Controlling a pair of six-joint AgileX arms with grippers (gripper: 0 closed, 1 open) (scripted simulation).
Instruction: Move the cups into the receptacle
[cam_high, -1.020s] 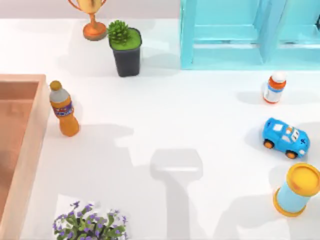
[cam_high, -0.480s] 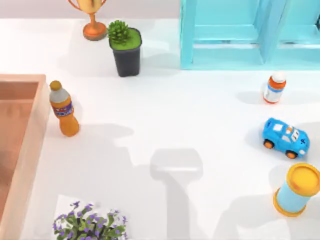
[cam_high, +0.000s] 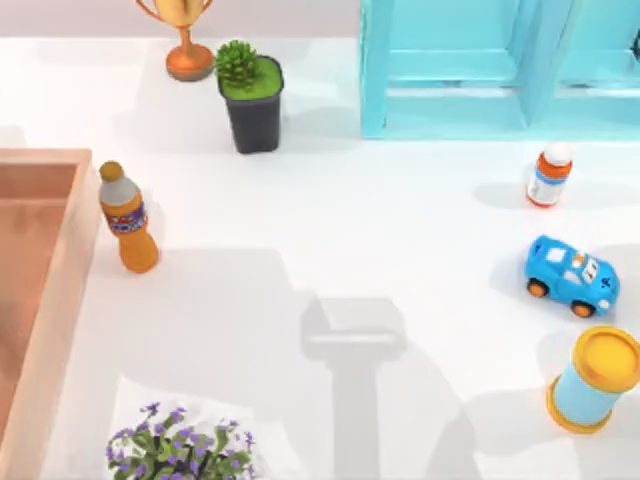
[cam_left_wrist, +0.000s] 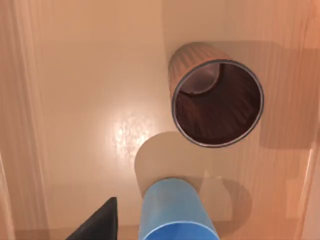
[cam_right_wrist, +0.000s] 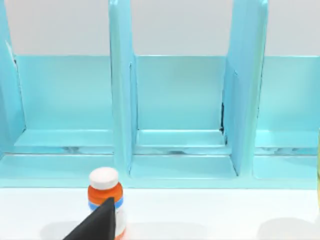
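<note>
No readable text, number or sign can be made out. A dark band is carried by the orange bottle (cam_high: 127, 221) and a blue-and-white label by the small white-capped bottle (cam_high: 549, 176), but nothing on either can be read. A mark on the toy car (cam_high: 571, 276) is illegible.

A white table (cam_high: 330, 230) fills the scene under bright overhead light, with soft grey shadows pooling toward six o'clock. A turquoise shelf frame (cam_high: 480, 70) with upright dividers stands at one o'clock along the far edge. Behind it runs a plain pale wall (cam_right_wrist: 175, 25).
</note>
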